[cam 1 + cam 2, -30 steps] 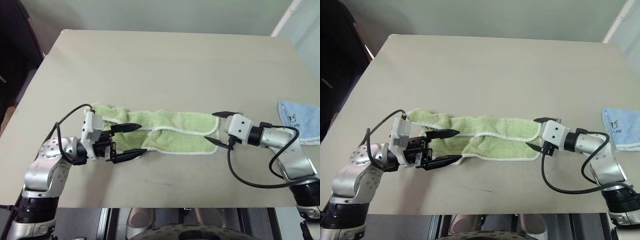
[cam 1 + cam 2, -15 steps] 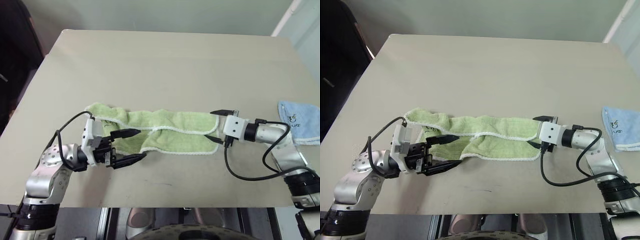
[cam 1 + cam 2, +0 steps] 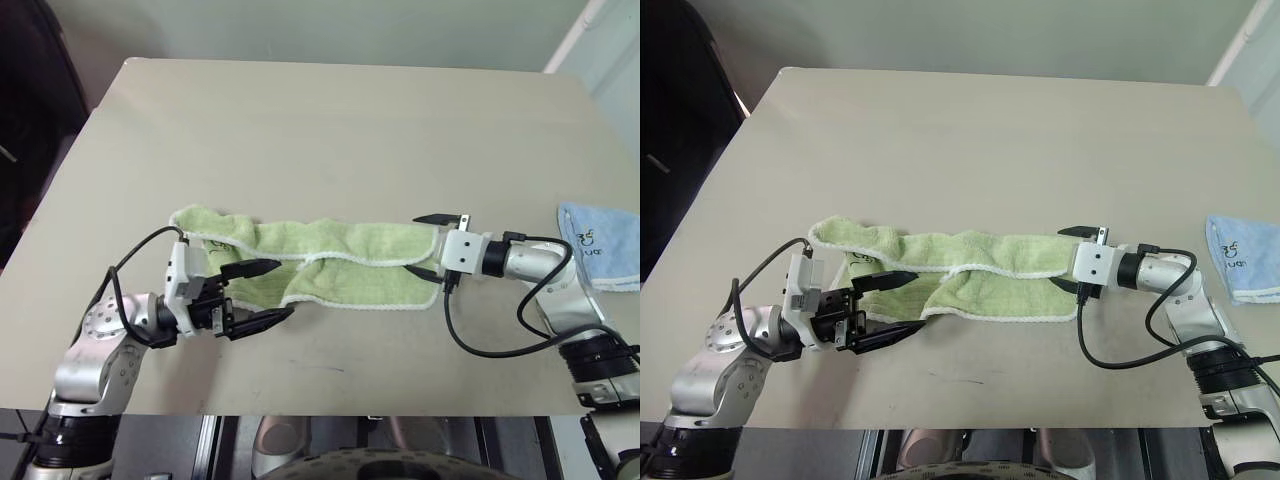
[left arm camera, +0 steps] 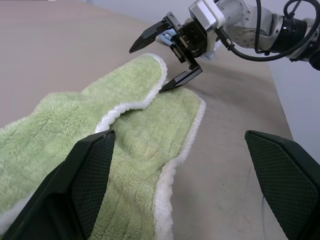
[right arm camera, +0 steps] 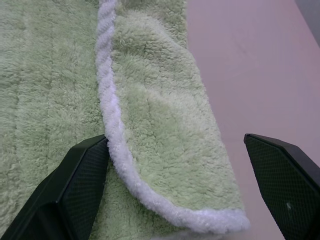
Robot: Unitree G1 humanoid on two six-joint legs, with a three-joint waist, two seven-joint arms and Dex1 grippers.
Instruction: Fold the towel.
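The towel (image 3: 320, 262) is lying stretched left to right across the middle of the worktop (image 3: 330, 120), loosely folded lengthwise. The left hand (image 3: 262, 293) is being held wide open at the towel's left end, gripping nothing. The right hand (image 3: 424, 243) is likewise being held wide open and empty, its fingers straddling the towel's right edge.

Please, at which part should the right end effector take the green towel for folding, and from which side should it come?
Probably the towel's right-end corner, where the white-edged upper layer lies folded over and slightly raised. The right end effector, open, already straddles that end, so it should come in low from the right, along the table, one finger under the flap.
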